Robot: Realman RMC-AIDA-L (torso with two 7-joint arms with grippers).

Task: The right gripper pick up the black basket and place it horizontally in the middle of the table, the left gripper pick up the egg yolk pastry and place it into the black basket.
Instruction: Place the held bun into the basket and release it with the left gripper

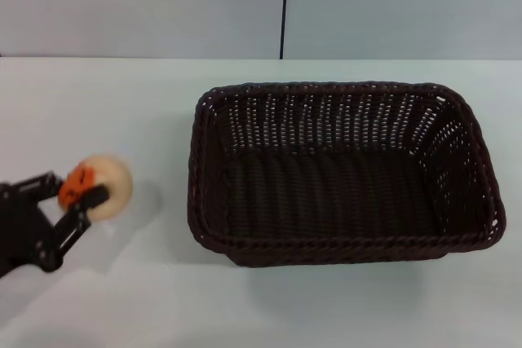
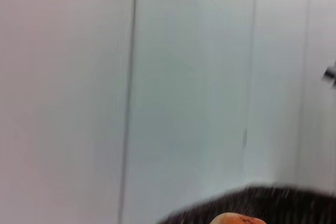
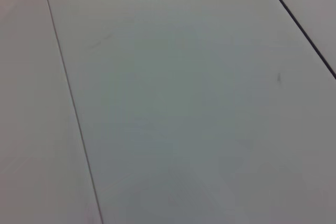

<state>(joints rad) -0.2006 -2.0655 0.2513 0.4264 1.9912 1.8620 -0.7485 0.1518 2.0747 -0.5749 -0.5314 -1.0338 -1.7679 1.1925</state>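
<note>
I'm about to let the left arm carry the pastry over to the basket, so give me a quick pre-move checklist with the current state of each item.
1. Pastry held by left gripper: ok, the fingers close on its orange top.
2. Pastry clear of the table: ok, it is held up in the air; a shadow lies beside it.
3. Basket set horizontally near the middle: ok, long side across the table.
4. Basket interior free: ok, nothing lies inside.
5. Path from pastry to basket: ok, only bare table between them.
6. Right gripper out of the way: ok, it is absent from the head view.
</note>
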